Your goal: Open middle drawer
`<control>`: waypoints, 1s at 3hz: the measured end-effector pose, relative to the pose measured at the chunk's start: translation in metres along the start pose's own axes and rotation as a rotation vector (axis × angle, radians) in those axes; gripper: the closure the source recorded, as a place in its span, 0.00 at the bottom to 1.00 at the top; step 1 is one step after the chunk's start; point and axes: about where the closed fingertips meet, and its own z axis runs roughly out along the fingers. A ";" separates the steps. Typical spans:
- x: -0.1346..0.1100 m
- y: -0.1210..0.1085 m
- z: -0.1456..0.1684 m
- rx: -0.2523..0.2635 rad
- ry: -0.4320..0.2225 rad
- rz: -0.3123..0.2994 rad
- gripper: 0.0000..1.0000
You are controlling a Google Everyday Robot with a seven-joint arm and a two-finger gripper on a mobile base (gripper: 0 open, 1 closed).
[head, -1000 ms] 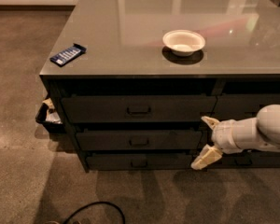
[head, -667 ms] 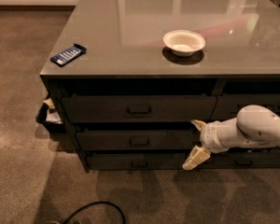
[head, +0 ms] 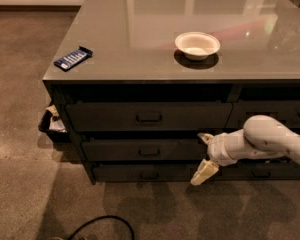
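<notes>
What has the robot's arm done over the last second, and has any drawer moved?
The end effector has slid left along the drawer fronts, fingers spread apart, closer to the handle of the middle drawer. It has not taken hold of anything. The middle drawer is still shut, and the bowl and blue packet on the countertop have not moved.

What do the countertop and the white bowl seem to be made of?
The countertop: grey, glossy, perhaps laminate or glass; it mirrors lights. The bowl: white, matte, maybe paper or foam. The gripper, open, hangs before the middle drawer.
</notes>
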 end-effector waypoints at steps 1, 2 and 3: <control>0.018 0.005 0.036 -0.065 0.016 0.020 0.00; 0.025 0.005 0.068 -0.101 -0.008 0.023 0.00; 0.022 0.003 0.099 -0.113 -0.033 0.009 0.00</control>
